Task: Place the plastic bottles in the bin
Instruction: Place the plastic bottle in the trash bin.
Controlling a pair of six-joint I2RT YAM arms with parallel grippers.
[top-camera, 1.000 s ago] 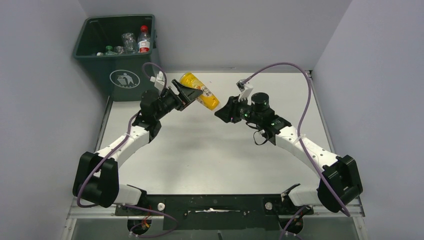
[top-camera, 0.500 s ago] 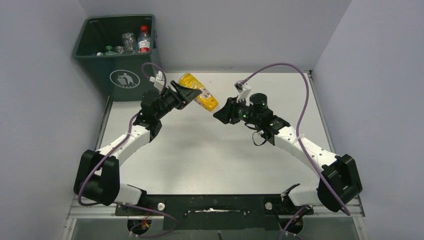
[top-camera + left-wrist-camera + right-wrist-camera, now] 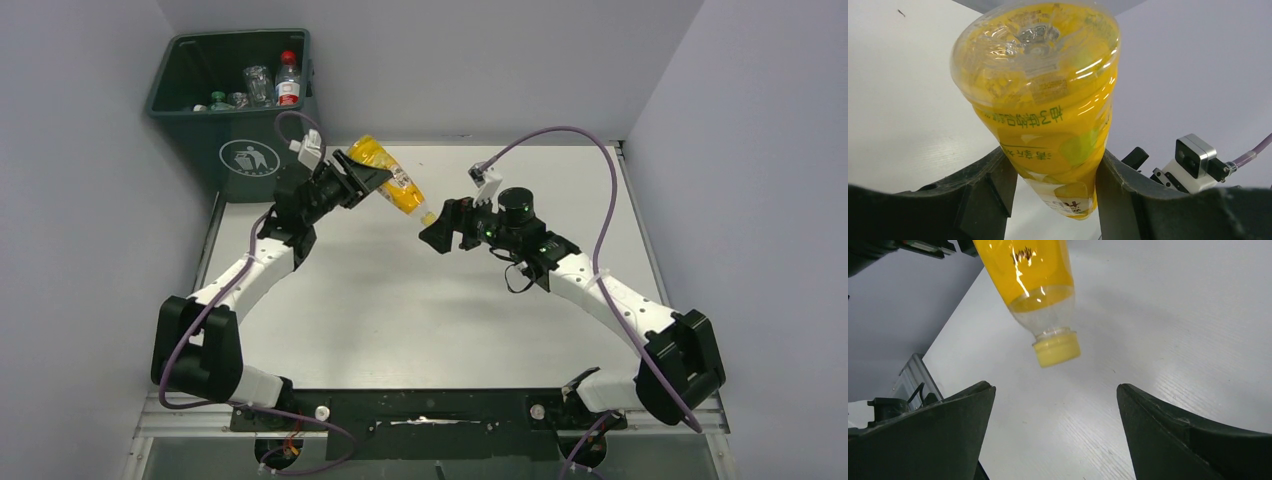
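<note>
My left gripper [image 3: 366, 177] is shut on a yellow plastic bottle [image 3: 388, 180], held above the table with its cap pointing down to the right. In the left wrist view both fingers [image 3: 988, 190] press the sides of the yellow bottle [image 3: 1040, 100]. My right gripper [image 3: 432, 232] stands open just right of the cap, holding nothing. The right wrist view shows the yellow cap [image 3: 1056, 348] hanging ahead of my wide-spread right gripper [image 3: 1055, 390]. The dark green bin [image 3: 235, 110] stands at the far left corner with several bottles [image 3: 287, 80] inside.
The bin's front wall bears a white logo [image 3: 249, 158]. Grey walls close in the table on the left, back and right. A purple cable [image 3: 590, 150] arcs above the right arm.
My left gripper closed on the yellow bottle and moved it slightly left toward the bin. My right gripper let go of the bottle's cap end and opened wide.
</note>
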